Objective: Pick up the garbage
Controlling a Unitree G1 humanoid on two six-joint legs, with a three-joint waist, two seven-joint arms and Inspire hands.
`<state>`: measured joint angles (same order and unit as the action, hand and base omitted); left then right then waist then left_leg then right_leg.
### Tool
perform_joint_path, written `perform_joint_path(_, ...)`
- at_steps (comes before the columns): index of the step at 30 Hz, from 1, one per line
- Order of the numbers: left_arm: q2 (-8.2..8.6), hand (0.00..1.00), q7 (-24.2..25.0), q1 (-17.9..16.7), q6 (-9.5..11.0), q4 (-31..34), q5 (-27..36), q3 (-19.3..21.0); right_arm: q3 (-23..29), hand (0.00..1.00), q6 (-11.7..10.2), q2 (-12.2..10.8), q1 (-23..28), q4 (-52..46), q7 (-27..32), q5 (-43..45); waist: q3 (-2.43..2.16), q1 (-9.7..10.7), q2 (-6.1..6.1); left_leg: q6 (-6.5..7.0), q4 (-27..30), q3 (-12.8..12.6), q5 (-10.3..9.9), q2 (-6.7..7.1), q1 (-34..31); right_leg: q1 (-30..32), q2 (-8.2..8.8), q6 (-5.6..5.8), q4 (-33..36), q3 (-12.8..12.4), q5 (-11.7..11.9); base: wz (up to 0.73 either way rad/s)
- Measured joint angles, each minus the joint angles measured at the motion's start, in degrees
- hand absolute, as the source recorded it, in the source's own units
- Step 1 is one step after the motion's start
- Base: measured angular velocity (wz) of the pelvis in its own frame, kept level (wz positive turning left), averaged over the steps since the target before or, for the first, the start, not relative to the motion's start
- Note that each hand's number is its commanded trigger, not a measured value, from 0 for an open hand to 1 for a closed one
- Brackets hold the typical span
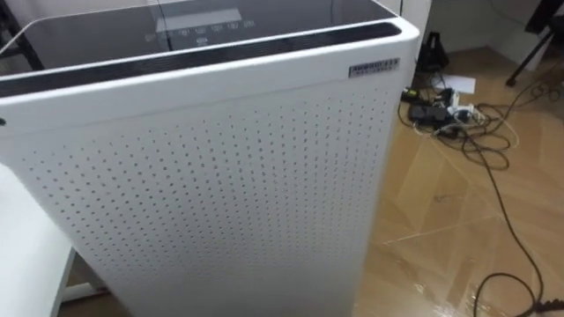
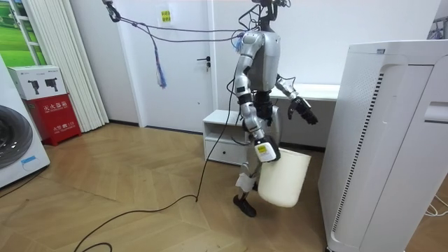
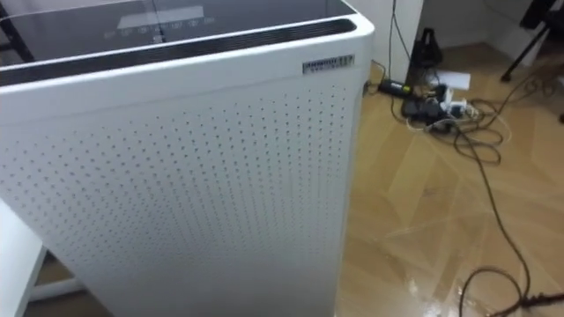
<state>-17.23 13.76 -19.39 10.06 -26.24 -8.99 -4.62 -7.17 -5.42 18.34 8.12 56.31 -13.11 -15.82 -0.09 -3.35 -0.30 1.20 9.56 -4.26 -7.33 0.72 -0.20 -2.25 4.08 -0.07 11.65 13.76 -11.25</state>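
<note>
In the room view I stand close before a tall white perforated appliance [image 2: 392,140], facing it. A white waste bin [image 2: 283,178] hangs at my thigh, off the floor, with my right hand [image 2: 266,150] closed on its rim. My left hand [image 2: 304,110] is held out at waist height toward the appliance, fingers relaxed and holding nothing. In the eye views the appliance's front panel [image 1: 220,176] and its dark top take up most of the picture.
To the appliance's right, on the wood floor, lie a tangle of cables with a power strip [image 1: 449,113] and a white sheet of paper [image 1: 460,85]. A white tabletop edge [image 1: 26,255] shows at lower left. A low white drawer cabinet [image 2: 224,136] stands behind me.
</note>
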Motion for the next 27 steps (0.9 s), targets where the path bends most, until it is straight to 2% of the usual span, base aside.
perform_joint_path(3, 1.04, 0.0, -3.06, -0.37, 0.3, -8.47, 4.27, 0.71, 2.72, 1.0, -0.01, -1.25, 0.44, 1.79, 0.48, -0.18, 0.07, 0.44, 0.01, -0.13, -0.12, -0.24, -0.09, -0.03, 0.48, -0.28, -0.26, -0.05, -0.06, -0.63, 0.04, -0.08)
perform_joint_path(5, 1.21, 0.0, -3.78, -0.49, 0.34, -11.68, 6.34, 0.78, 3.53, 1.0, -0.05, -1.42, 0.92, 2.44, 0.55, -0.2, 0.1, 1.06, 0.01, -0.18, -0.18, -0.09, -0.16, -0.02, 0.78, -0.95, -0.39, -0.04, -0.58, -0.81, 0.04, 0.05)
perform_joint_path(8, 2.37, 0.0, -5.46, -0.62, 0.77, -17.47, 9.65, 2.32, 4.58, 1.0, -0.92, -2.67, 0.89, 5.53, 1.03, -0.87, 0.12, 1.36, 0.03, -0.39, -0.23, -0.13, -0.66, -0.13, 1.94, -2.27, -0.76, -0.03, -1.26, -1.27, 0.05, -0.04)
perform_joint_path(12, 4.12, 0.0, -5.76, -0.11, 0.94, -24.52, 16.33, 4.64, 5.07, 1.0, -1.0, -4.04, 0.73, 8.57, 1.18, -2.88, 0.1, 1.31, -0.01, -0.51, -0.23, -0.36, -1.13, -0.31, 1.85, -2.1, -1.11, -0.03, -1.89, -2.27, 0.06, -0.09)
perform_joint_path(16, 5.38, 0.0, -5.65, 0.82, 0.72, -31.28, 20.74, 6.78, 6.33, 1.0, -0.83, -4.89, 0.22, 11.96, 1.2, -4.96, 0.1, 1.38, -0.06, -0.47, -0.12, -0.7, -1.53, -0.32, 1.87, -2.17, -1.06, -0.04, -1.97, -2.01, 0.07, -0.02)
perform_joint_path(19, 6.63, 0.0, -5.51, 2.17, -1.71, -36.94, 25.9, 8.53, 6.48, 1.0, 0.32, -5.88, -0.22, 13.71, 1.32, -7.42, 0.2, 1.3, -0.27, -0.5, -0.17, -0.69, -1.8, -0.27, 2.48, -3.0, -1.08, 0.03, -2.2, -2.28, 0.03, 0.0)
perform_joint_path(22, 7.48, 0.0, -5.77, 1.97, -3.54, -39.03, 29.81, 9.25, 6.93, 1.0, 1.4, -6.47, -0.19, 15.03, 1.31, -9.23, 0.24, 1.32, -0.31, -0.59, -0.18, -0.5, -2.13, -0.22, 3.46, -4.27, -1.13, 0.14, -3.03, -2.44, -0.07, -0.02)
perform_joint_path(24, 7.82, 0.0, -5.94, 2.08, -5.68, -40.39, 32.04, 10.27, 8.12, 1.0, 3.16, -7.28, -0.1, 15.47, 1.32, -10.91, 0.24, 1.34, -0.4, -0.58, -0.16, -0.61, -2.42, -0.18, 4.0, -4.69, -1.09, 0.26, -2.96, -2.45, -0.69, 0.02)
perform_joint_path(27, 8.25, 0.0, -6.51, 2.09, -7.89, -41.45, 33.01, 11.19, 8.49, 1.0, 4.39, -7.7, -0.3, 16.07, 1.67, -12.23, 0.24, 1.29, -0.41, -0.57, -0.15, -0.38, -2.47, -0.14, 4.12, -4.78, -1.06, 0.27, -2.95, -2.52, -0.72, 0.0)
